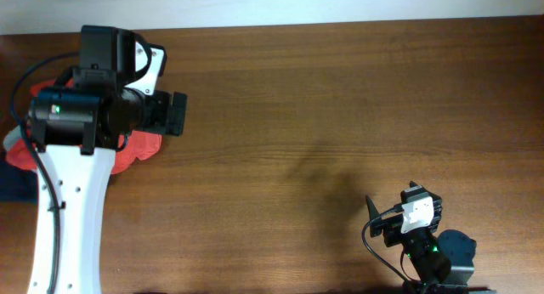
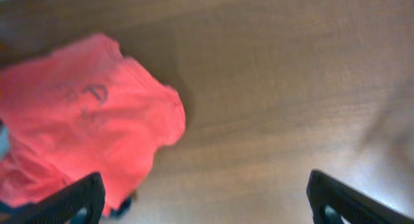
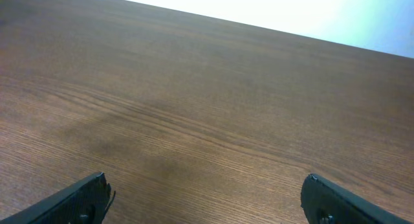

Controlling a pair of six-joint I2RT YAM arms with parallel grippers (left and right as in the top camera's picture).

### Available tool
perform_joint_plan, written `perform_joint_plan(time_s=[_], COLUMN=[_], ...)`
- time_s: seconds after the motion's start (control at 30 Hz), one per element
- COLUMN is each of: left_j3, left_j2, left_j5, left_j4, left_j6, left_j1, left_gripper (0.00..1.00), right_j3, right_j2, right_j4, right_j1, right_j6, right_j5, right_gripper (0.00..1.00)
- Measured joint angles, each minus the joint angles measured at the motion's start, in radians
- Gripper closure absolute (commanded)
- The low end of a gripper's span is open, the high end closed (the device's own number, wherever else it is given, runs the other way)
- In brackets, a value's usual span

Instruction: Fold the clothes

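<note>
The orange-red T-shirt (image 1: 140, 148) lies bunched at the table's left edge, mostly hidden under my left arm in the overhead view. In the left wrist view it (image 2: 84, 120) fills the left side, with faint dark lettering showing on the fabric. My left gripper (image 1: 174, 114) is open and empty; it hangs above the shirt's right edge, one finger over the cloth and the other over bare wood (image 2: 207, 201). My right gripper (image 1: 415, 196) is open and empty, low at the front right, far from the shirt; its view (image 3: 207, 198) shows wood and a pale surface beyond the table's edge.
A dark navy garment (image 1: 13, 183) lies under the shirt's left side, and a sliver of it peeks out in the left wrist view (image 2: 123, 201). A pale cloth (image 1: 12, 139) shows at the far left edge. The brown wooden table (image 1: 340, 98) stretches to the right.
</note>
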Motion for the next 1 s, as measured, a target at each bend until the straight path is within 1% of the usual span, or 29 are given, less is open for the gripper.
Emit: perform_joint_plan(time_s=[0.07, 0.2, 0.27, 0.37, 0.53, 0.7, 0.87, 1.0], left_j3=[-0.059, -0.266, -0.409, -0.618, -0.995, -1.308, -1.543, -1.698], left_j2=[-0.039, -0.175, -0.261, -0.377, -0.581, -0.780, -1.000, -1.181], left_j5=[-0.003, 0.006, 0.022, 0.058, 0.126, 0.145, 0.152, 0.163], left_j4=[0.087, 0.319, 0.431, 0.553, 0.741, 0.954, 1.074, 1.085], left_j6=[0.000, 0.000, 0.005, 0.018, 0.027, 0.029, 0.031, 0.026], left_j1=[0.000, 0.000, 0.000, 0.008, 0.071, 0.085, 0.086, 0.086], left_gripper=[0.01, 0.01, 0.01, 0.01, 0.01, 0.01, 0.01, 0.01], right_j3=[0.000, 0.000, 0.000, 0.000, -0.001, -0.001, -0.001, -0.001], right_j2=[0.000, 0.000, 0.000, 0.000, 0.000, 0.000, -0.001, -0.001], right_j4=[0.000, 0.000, 0.001, 0.001, 0.002, 0.002, 0.002, 0.002], right_j1=[0.000, 0.000, 0.000, 0.000, 0.000, 0.000, 0.000, 0.000], right_j6=[0.000, 0.000, 0.000, 0.000, 0.000, 0.000, -0.001, 0.000], right_j5=[0.000, 0.000, 0.000, 0.000, 0.000, 0.000, 0.000, 0.000], right_gripper=[0.01, 0.01, 0.02, 0.02, 0.01, 0.01, 0.02, 0.01])
